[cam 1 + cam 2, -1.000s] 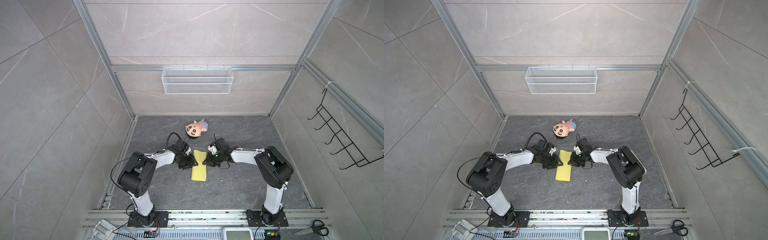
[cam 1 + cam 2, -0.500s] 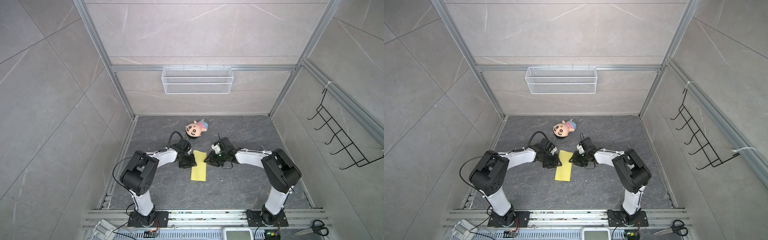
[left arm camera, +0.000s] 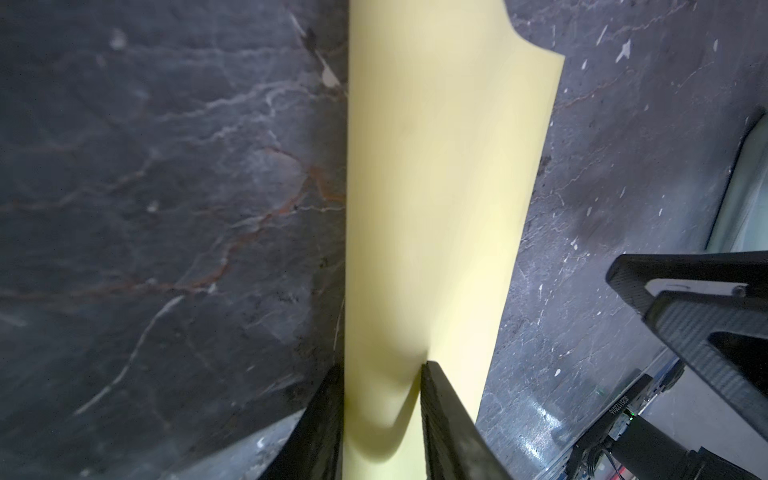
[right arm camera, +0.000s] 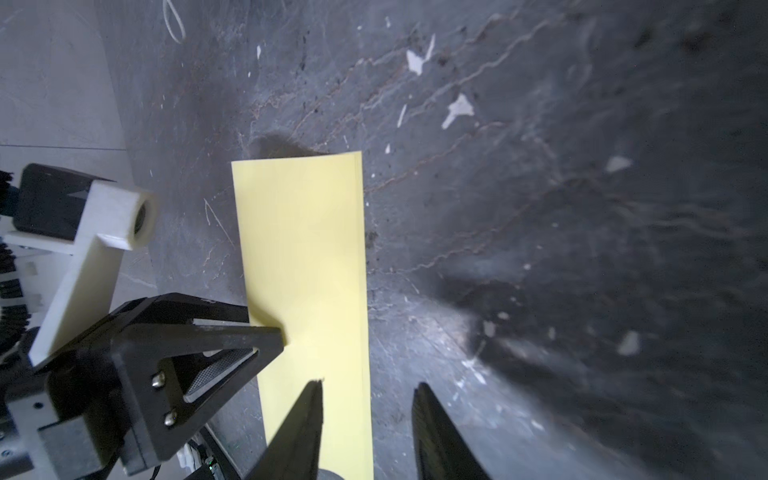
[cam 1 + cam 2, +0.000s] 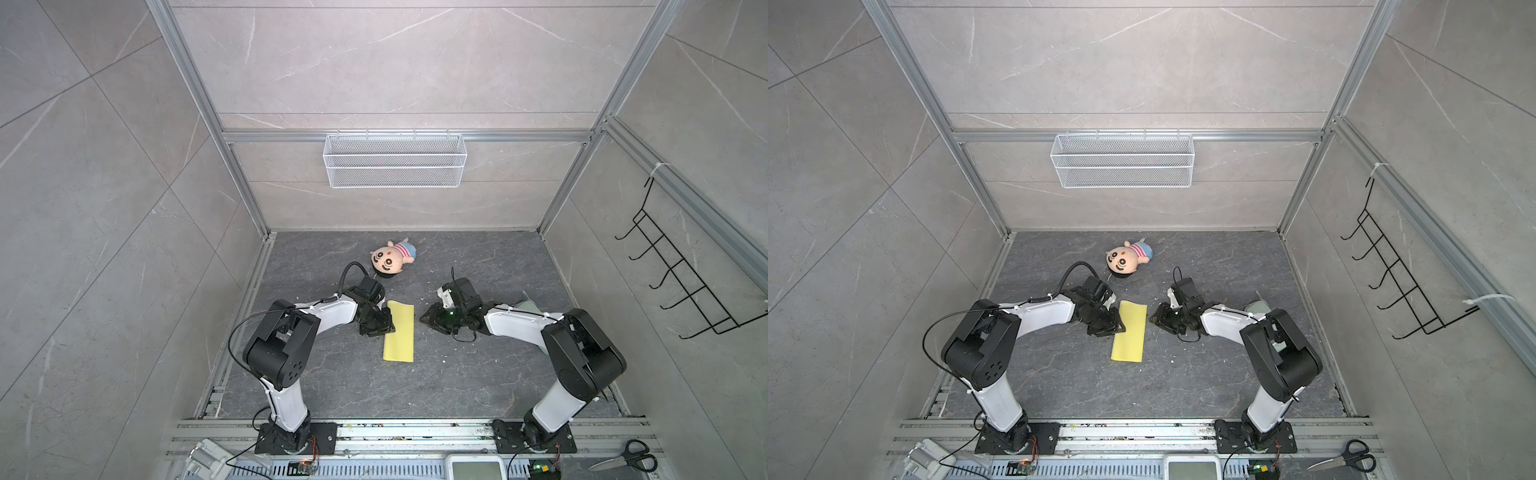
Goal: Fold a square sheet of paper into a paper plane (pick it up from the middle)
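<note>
1. In both top views, the thin pale-yellow square sheet of paper, folded into a strip, lies on the dark grey stone floor between the black left gripper and the black right gripper.
2. Left wrist: left gripper jaws pinch the sheet's rounded fold.
3. Right wrist: right gripper jaws apart, empty, near the sheet's edge.

Booth w/ large pale grey stone-look tiles on all walls. White wire basket hangs on the back wall, hooked to a horiz. alu rail. Alu posts rise at the corners L & R of basket. Below basket: floor, dark grey slab w/ pale veins & small white flecks. R of basket, on the side wall: black wire hook rack. L of basket: tiled side wall. Further below basket, at floor's near edge: alu rails. Light soft, even.
</note>
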